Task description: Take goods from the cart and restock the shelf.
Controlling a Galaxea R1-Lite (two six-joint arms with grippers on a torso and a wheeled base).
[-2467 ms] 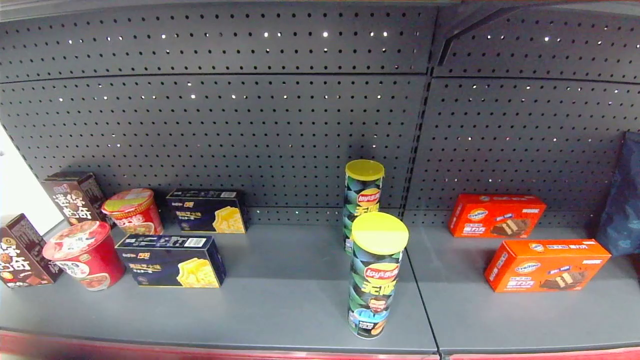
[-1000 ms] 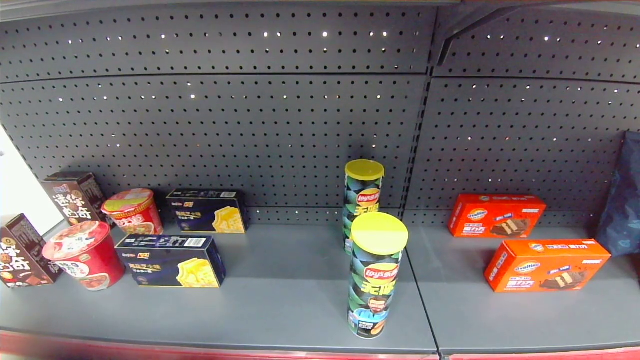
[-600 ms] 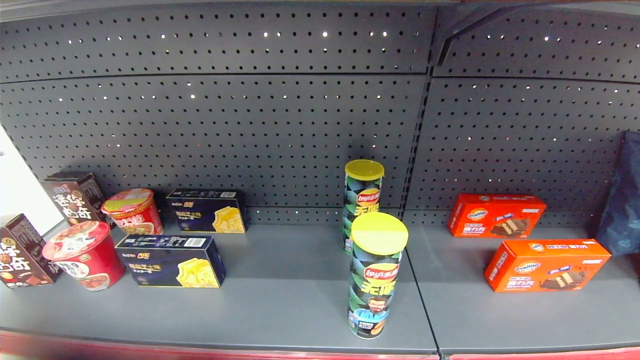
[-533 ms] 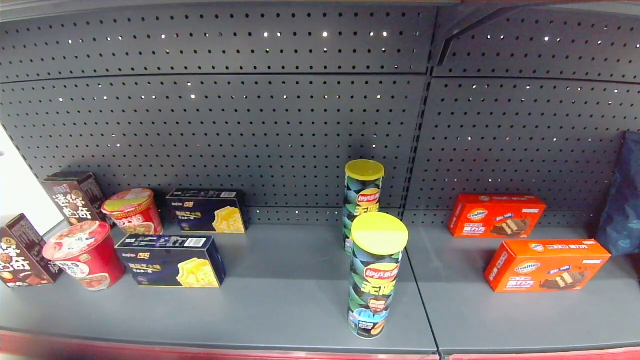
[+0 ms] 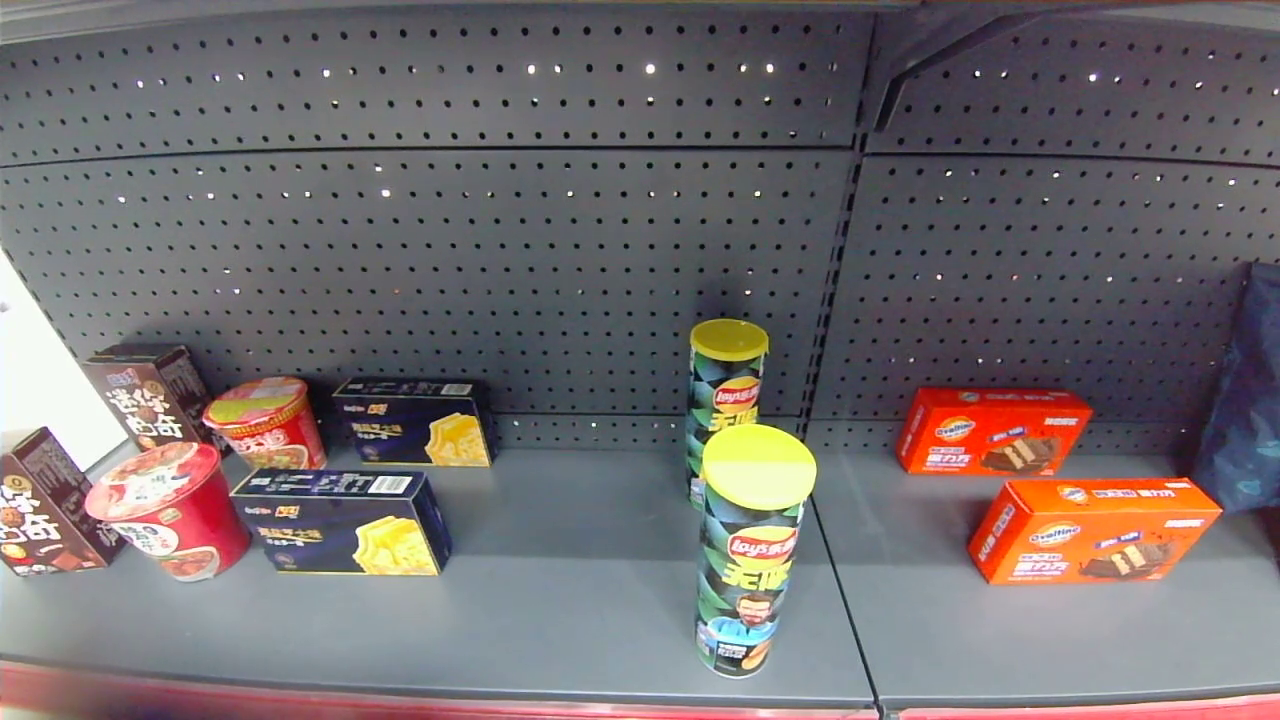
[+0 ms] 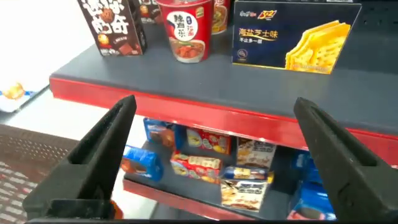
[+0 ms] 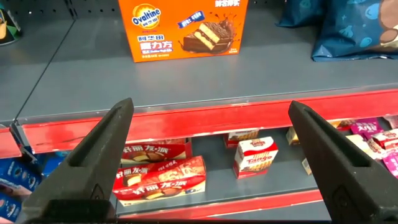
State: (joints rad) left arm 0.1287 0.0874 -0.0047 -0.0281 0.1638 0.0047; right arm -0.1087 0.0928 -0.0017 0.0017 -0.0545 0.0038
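The left gripper (image 6: 214, 106) and the right gripper (image 7: 210, 107) each have their fingers spread wide with nothing between them, and both sit just in front of the shelf (image 5: 560, 600). The shelf spans the lower half of the head view.

The step in hand looks like fetching a fresh item from the cart. To do it well, choose goods that match a row already started and grasp them across the narrow sides. Set them face-forward on the bare stretch at lower centre-left, clear of the front chip can (image 5: 752, 560). That can stands near the edge and would probably topple easily.

The packaging print is left unread:
- **Chip cans:** the front can and the rear chip can (image 5: 727, 390) have yellow lids and a round red-and-yellow badge.
- **Orange boxes (image 5: 1090, 530):** at right, picturing layered chocolate wafers.
- **Navy boxes (image 5: 345, 520):** at left, picturing yellow crackers, with a white sticker on top.
- **Red noodle cups (image 5: 175, 510) and brown boxes (image 5: 40, 510):** at far left, the boxes bearing large white characters.
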